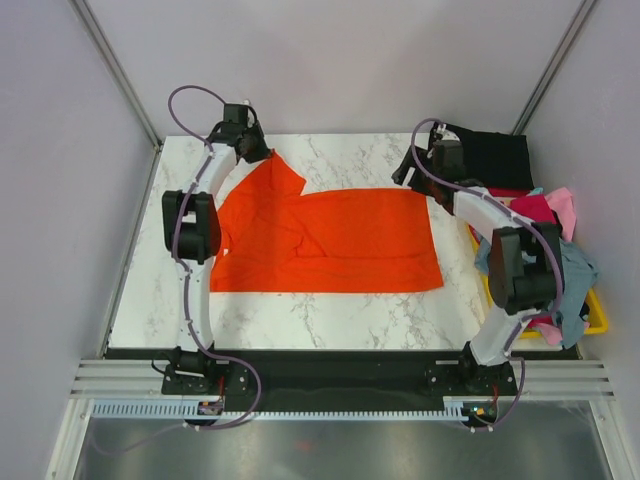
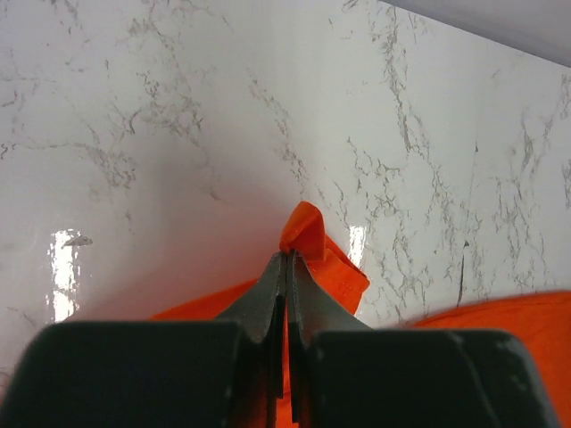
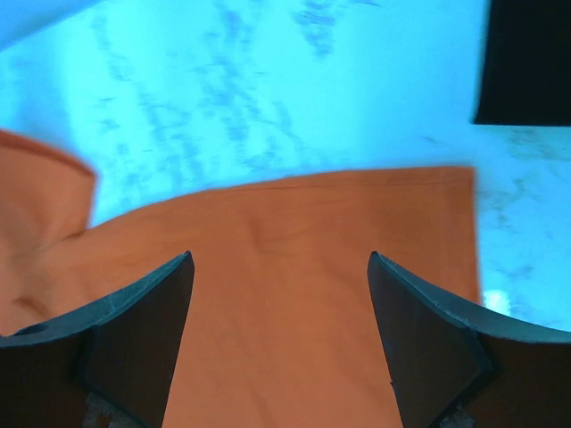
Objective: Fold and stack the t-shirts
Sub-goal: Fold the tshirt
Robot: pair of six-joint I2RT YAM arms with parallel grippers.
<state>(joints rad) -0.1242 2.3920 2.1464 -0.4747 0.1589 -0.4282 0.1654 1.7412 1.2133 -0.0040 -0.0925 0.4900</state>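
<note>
Pinching orange t-shirt (image 1: 340, 240) by its sleeve, pointing upper left, in closed left gripper (image 2: 287, 257). Stretching lengthwise left-right. Holding right gripper (image 3: 279, 263) jaws apart.

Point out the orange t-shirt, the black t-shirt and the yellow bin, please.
orange t-shirt (image 1: 340, 240): top external view, middle of its spread body.
black t-shirt (image 1: 503, 160): top external view, flat cloth at the far right.
yellow bin (image 1: 597, 322): top external view, near right rim corner.

- White marble-patterned table (image 1: 330, 315).
- 1 orange t-shirt (image 1: 340, 240) lies spread across the middle, with 1 corner drawn toward the far left.
- 1 black t-shirt (image 1: 497, 160) lies at the far right corner.
- 1 yellow bin (image 1: 597, 318) sits at the right edge.
</note>
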